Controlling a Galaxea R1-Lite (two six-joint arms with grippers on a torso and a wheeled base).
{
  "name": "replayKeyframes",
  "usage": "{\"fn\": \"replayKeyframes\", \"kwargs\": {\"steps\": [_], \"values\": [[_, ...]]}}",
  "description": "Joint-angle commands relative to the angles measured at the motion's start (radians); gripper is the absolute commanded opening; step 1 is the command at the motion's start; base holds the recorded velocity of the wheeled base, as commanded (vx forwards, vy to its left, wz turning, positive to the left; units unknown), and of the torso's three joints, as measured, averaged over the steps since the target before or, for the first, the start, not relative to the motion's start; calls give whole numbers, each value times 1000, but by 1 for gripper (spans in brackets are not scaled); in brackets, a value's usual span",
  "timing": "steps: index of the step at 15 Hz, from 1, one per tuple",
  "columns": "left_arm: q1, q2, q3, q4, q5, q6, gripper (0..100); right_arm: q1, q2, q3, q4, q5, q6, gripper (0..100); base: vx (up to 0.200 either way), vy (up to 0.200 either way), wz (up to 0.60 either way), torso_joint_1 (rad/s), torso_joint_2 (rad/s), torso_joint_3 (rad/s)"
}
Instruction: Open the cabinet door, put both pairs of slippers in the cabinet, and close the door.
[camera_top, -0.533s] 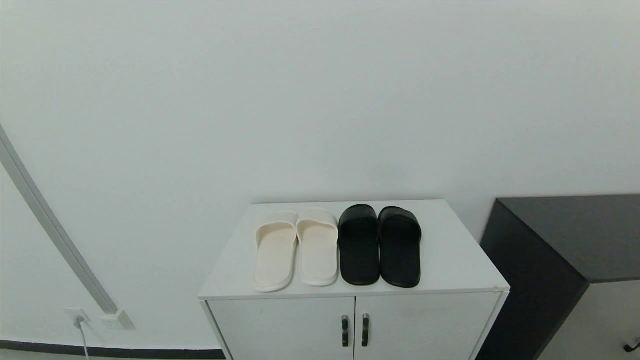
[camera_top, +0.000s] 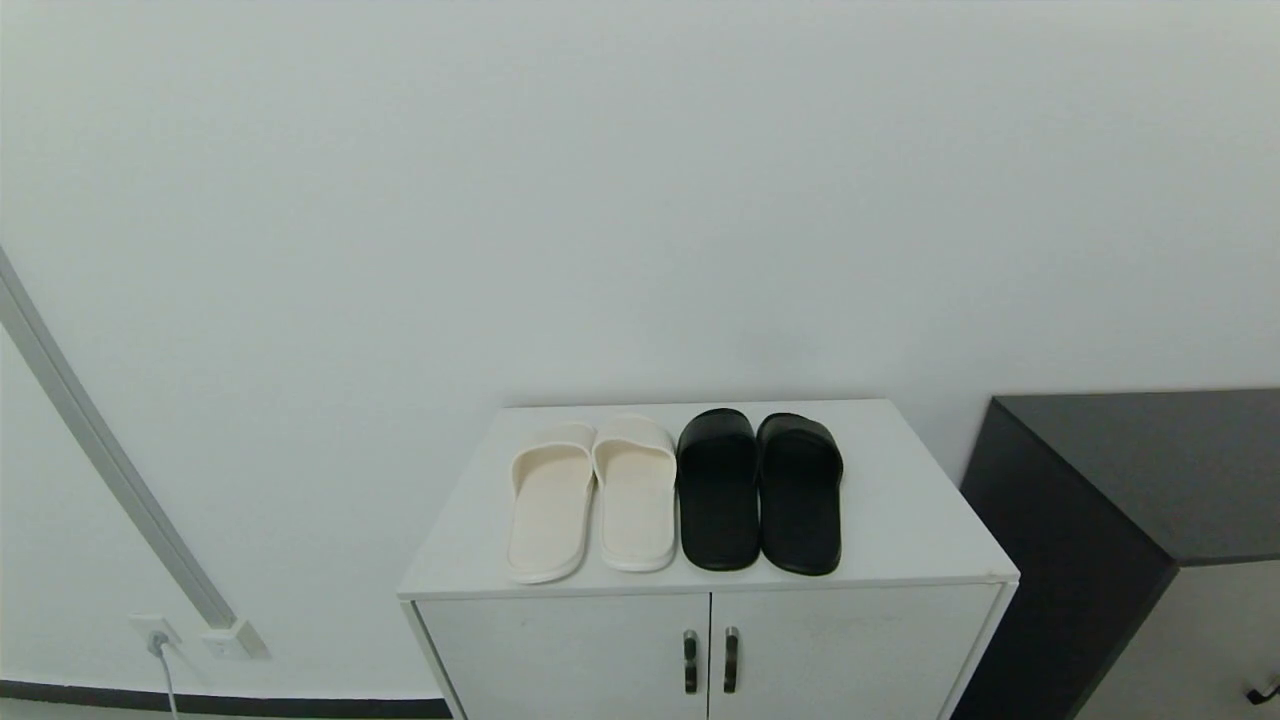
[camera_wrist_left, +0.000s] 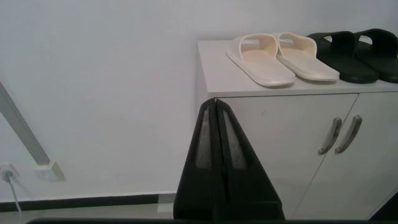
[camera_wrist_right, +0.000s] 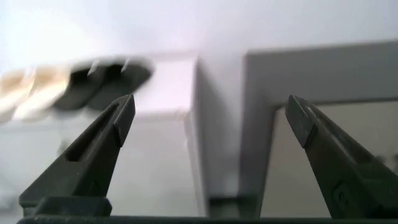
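- White cabinet (camera_top: 900, 500): stands against the wall, both doors shut, twin handles (camera_top: 710, 660) side by side at the centre seam.
- Cream slippers (camera_top: 630, 500): on the cabinet top, left of centre, heels just short of the front edge.
- Black slippers (camera_top: 720, 500): touching the cream pair on its right. Bare top borders both pairs.
- Dark cabinet (camera_top: 1090, 520): just beside the white cabinet's right side, with a narrow gap between them.
- Wall socket (camera_top: 155, 635): low on the left, with open wall around it.
- Left gripper (camera_wrist_left: 216, 106): fingers pressed together, holding nothing, level with the cabinet's left front corner.
- Right gripper (camera_wrist_right: 210, 102): spread wide, holding nothing.
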Motion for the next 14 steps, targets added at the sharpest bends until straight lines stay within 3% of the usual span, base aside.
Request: {"fn": "replayKeyframes", "kwargs": {"steps": [1,4,6,8,10,12,14], "values": [[0,0,0,0,1,0,0,17,160,21,26,82,-16,100,0,0,0,0,0,0],[0,0,0,0,3,0,0,57,462,-26,-134,136,-24,100,0,0,0,0,0,0],[0,0,0,0,3,0,0,158,676,-61,-276,114,-22,100,0,0,0,0,0,0],[0,0,0,0,1,1,0,240,840,-118,-358,51,-13,100,0,0,0,0,0,0],[0,0,-1,0,-1,3,0,419,1056,-220,-470,-91,48,100,0,0,0,0,0,0],[0,0,0,0,-2,6,0,580,1216,-334,-506,-231,128,100,0,0,0,0,0,0],[0,1,0,0,-4,7,0,658,1315,-430,-508,-292,172,100,0,0,0,0,0,0]]}}
